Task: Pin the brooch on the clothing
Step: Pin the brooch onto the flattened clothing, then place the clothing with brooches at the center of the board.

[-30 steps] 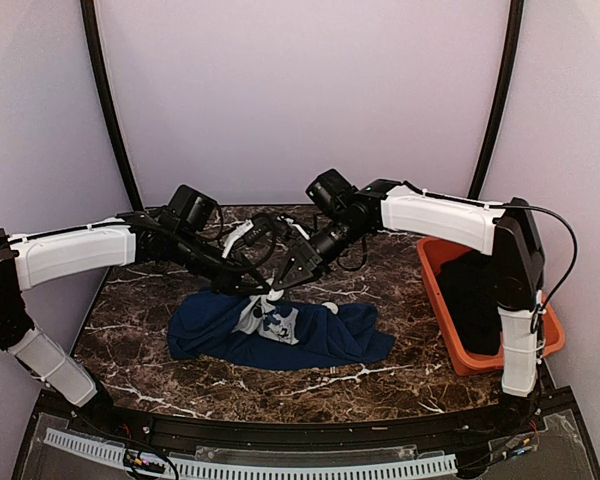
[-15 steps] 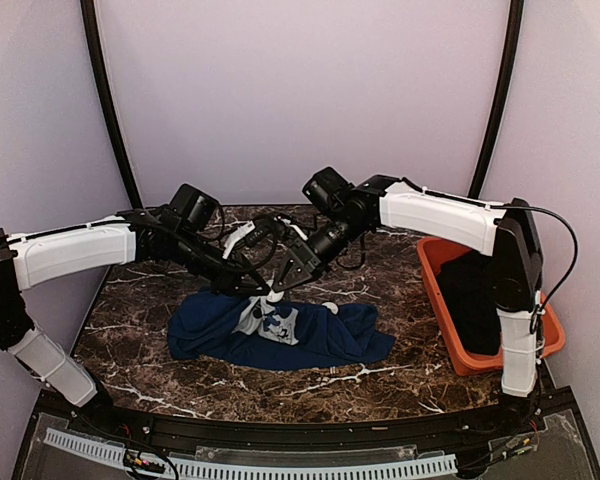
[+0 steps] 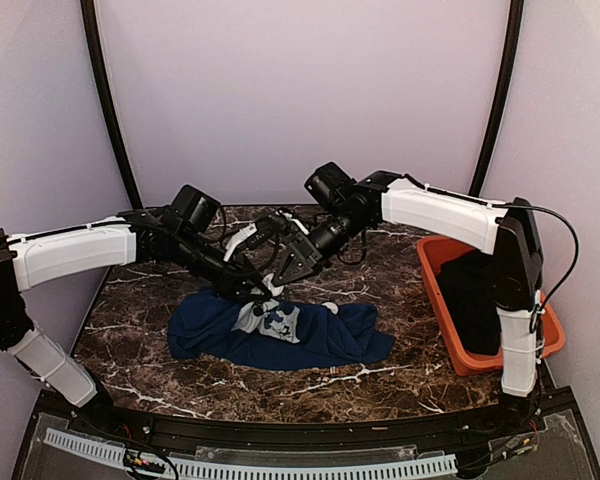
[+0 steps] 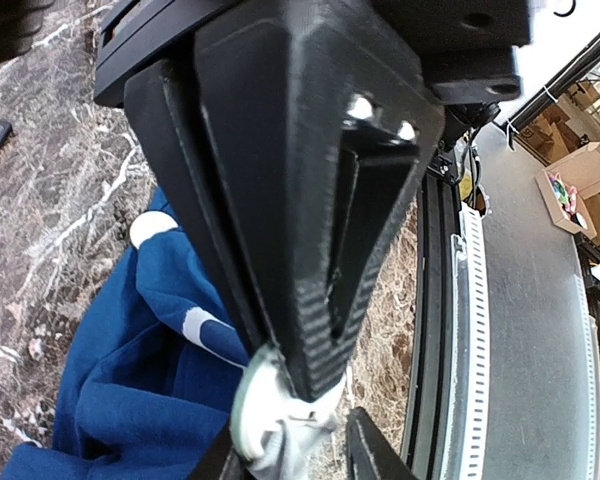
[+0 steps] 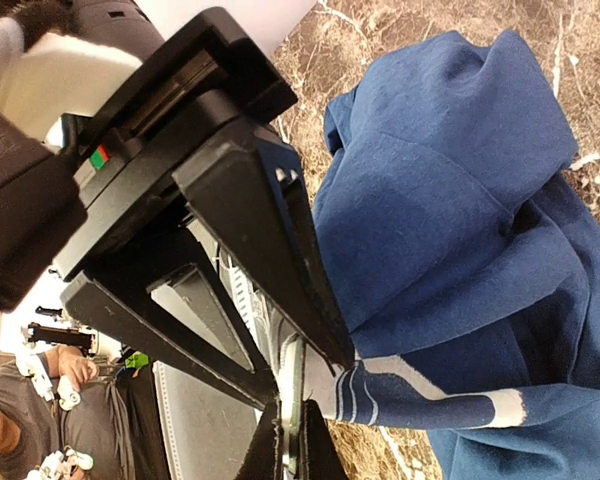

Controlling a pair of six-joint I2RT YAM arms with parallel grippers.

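Brooch (image 4: 252, 412) sits at the collar of the shirt (image 3: 280, 338), where both arms meet over the worktop (image 3: 150, 300) — this looks like the pinning step itself. Right jaws are pinched shut on it. Left jaws touch it at their tips; how wide they stand I cannot tell. The next move likely calls for pressing the pin through — without dragging the cloth.

Tight above clothing (image 3: 325, 338) at chest print: left gripper (image 3: 263, 291) and right gripper (image 3: 277, 283) tip to tip. Blocked rightward by orange bin (image 3: 432, 290); open over bare table (image 3: 140, 350) front and left
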